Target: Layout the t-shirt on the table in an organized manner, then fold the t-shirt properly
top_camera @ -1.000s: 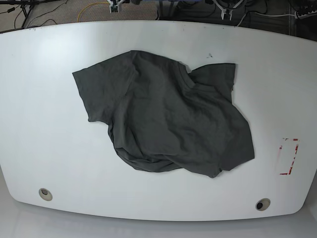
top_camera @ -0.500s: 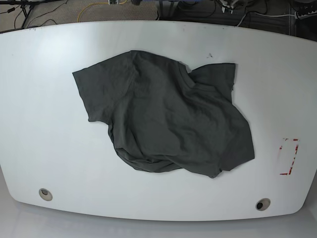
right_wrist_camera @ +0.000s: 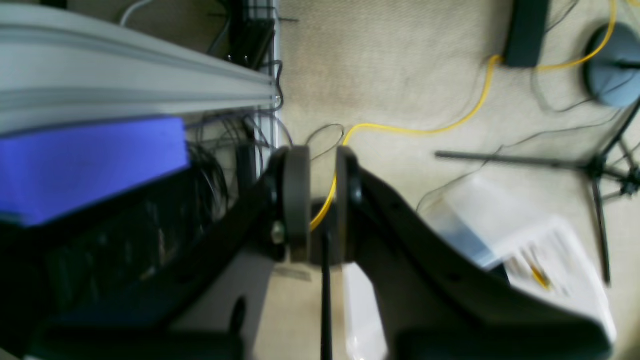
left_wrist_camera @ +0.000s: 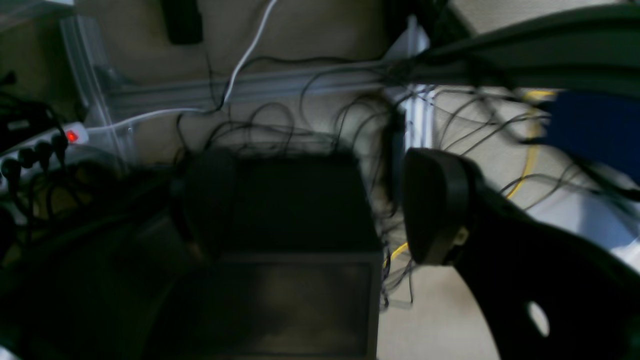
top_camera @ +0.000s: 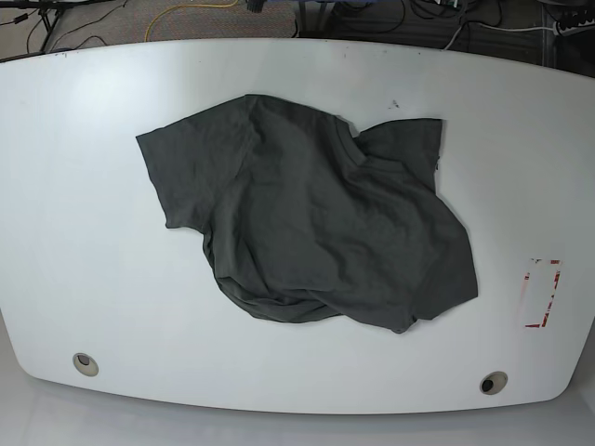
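Both of my grippers are off the table (top_camera: 84, 232) and out of the base view, hanging over the floor behind its far edge. My left gripper (left_wrist_camera: 320, 205) has its jaws spread wide with nothing between them, over a dark box (left_wrist_camera: 295, 250) and a tangle of cables. My right gripper (right_wrist_camera: 320, 195) has its pads nearly together, a thin gap showing, and grasps nothing; only a yellow cable (right_wrist_camera: 425, 127) on the carpet shows through that gap.

The shirt (top_camera: 316, 223) lies crumpled about mid-table, a little toward the far side. One sleeve spreads flat at far left, another pokes out at far right, and the near hem is bunched and rolled under itself. I judge the layout step has not started.

Several things could go wrong from here. If I pinch the rolled near edge, I may catch two layers at once and drag the whole heap instead of opening it. If I pull one corner alone, the cloth could slide across the glossy top and twist further. Coming in low over the far edge, my fingers could also snag the collar folds.
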You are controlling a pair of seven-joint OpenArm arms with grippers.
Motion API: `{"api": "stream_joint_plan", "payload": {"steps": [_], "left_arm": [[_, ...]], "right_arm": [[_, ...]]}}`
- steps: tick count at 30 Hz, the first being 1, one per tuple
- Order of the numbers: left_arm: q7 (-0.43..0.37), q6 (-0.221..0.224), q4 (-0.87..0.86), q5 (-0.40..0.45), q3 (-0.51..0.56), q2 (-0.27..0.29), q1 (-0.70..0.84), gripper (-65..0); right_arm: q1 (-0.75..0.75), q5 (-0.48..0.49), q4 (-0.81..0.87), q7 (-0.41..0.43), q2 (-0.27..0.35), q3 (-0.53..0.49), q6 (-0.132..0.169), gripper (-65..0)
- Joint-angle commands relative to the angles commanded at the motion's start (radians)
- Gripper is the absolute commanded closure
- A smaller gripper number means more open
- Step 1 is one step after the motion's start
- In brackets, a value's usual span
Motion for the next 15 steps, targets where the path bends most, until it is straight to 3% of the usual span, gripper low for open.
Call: {"api": "stream_joint_plan", "payload": {"steps": [5, 10, 15], "left_arm": [[0.000, 0.000, 0.120, 0.000, -0.041, 0.002, 0.081, -47.9], [0.000, 0.000, 0.227, -0.003, -0.074, 0.008, 0.161, -47.8], [-0.002, 0.000, 0.333, -0.081, -0.115, 0.008, 0.244, -47.8]], "right_arm": [[-0.075, 0.003, 0.098, 0.000, 0.000, -0.034, 0.000, -8.6], [-0.157, 0.071, 0.222, -0.020, 0.008, -0.072, 0.000, -8.6], [-0.229, 0.121, 0.373, -0.097, 0.009, -0.098, 0.000, -8.6]]}}
